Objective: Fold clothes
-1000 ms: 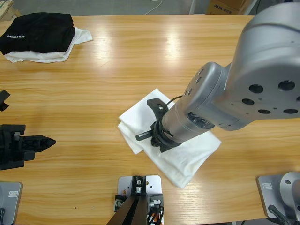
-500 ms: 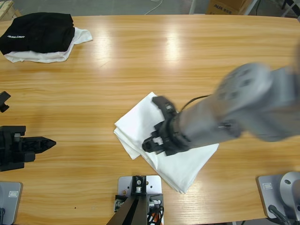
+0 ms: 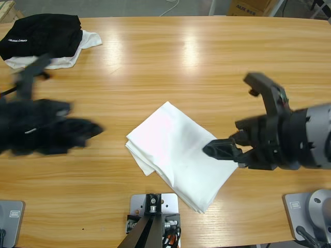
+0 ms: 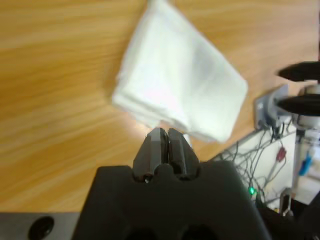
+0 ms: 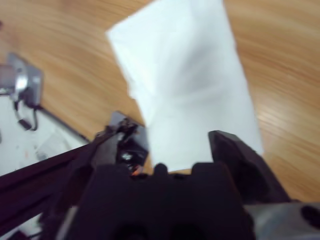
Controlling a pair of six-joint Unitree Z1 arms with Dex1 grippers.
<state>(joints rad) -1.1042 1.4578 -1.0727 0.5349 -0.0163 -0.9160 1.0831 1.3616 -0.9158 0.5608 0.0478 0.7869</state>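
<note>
Both grippers are off the cloth. The right gripper comes in from the right side of the table, and its tip hangs over the right edge of the folded white T-shirt. In the right wrist view its two black jaws stand apart, with the white cloth showing between them and nothing held. The left gripper is over the bare wood on the left, well apart from the shirt. In the left wrist view its jaws are pressed together, and they pinch nothing.

The T-shirt lies folded into a tidy four-sided pad near the middle of the wooden table, close to the near edge. It sits turned like a diamond, with one corner pointing to the far side. Layers of cloth show along its near left edge.

Far off in the far left corner lies a black garment with small white letters. It rests on top of a smaller white garment, which peeks out on the right.
</note>
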